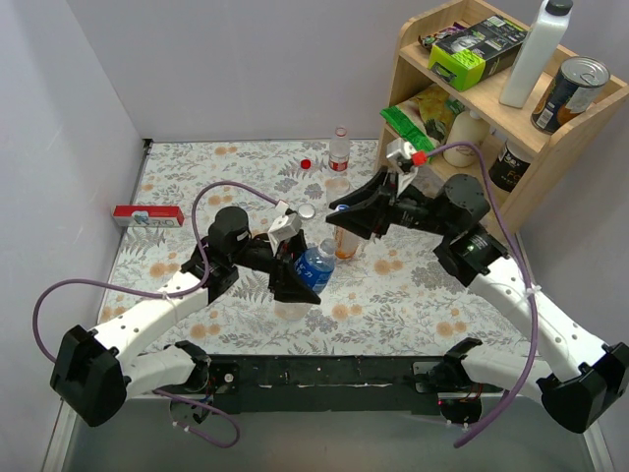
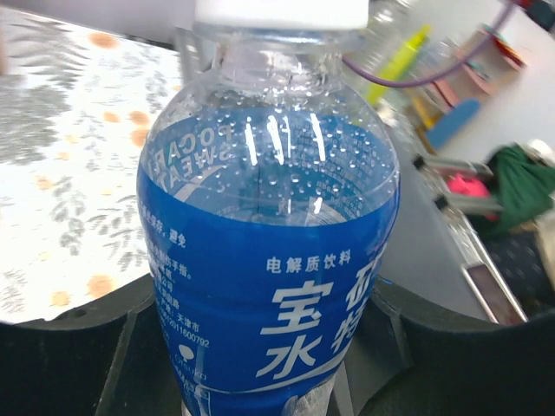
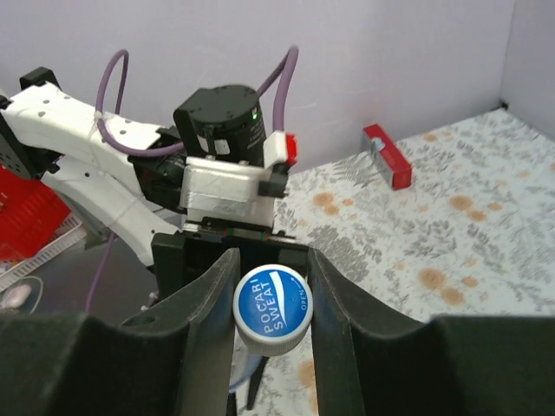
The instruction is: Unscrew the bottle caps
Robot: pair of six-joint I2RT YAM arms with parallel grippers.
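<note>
Seen from above, the blue-labelled Pocari Sweat bottle [image 1: 316, 265] is partly visible between the black claws at the middle of the floral surface [image 1: 197, 167], and its top shows just below the right claw's tips. The left wrist view is filled by that bottle. The left claw [image 2: 264, 299] is clamped on its body, and the uncapped white neck [image 2: 277, 12] is cut off at the upper edge. Only the right wrist view shows the cap whole, printed face up, with the right claw [image 3: 272, 264] closed against its two sides. Just beyond, the orange-liquid bottle [image 1: 346, 248] is half covered by the right claw. A silver-white cap [image 1: 308, 210] lies loose nearby. Farther back, a red cap [image 1: 307, 163] lies beside the clear red-labelled bottle [image 1: 339, 152]. A red box [image 1: 147, 216] sits by the left wall, and a wooden shelf [image 1: 405, 69] stands at the far right.
</note>
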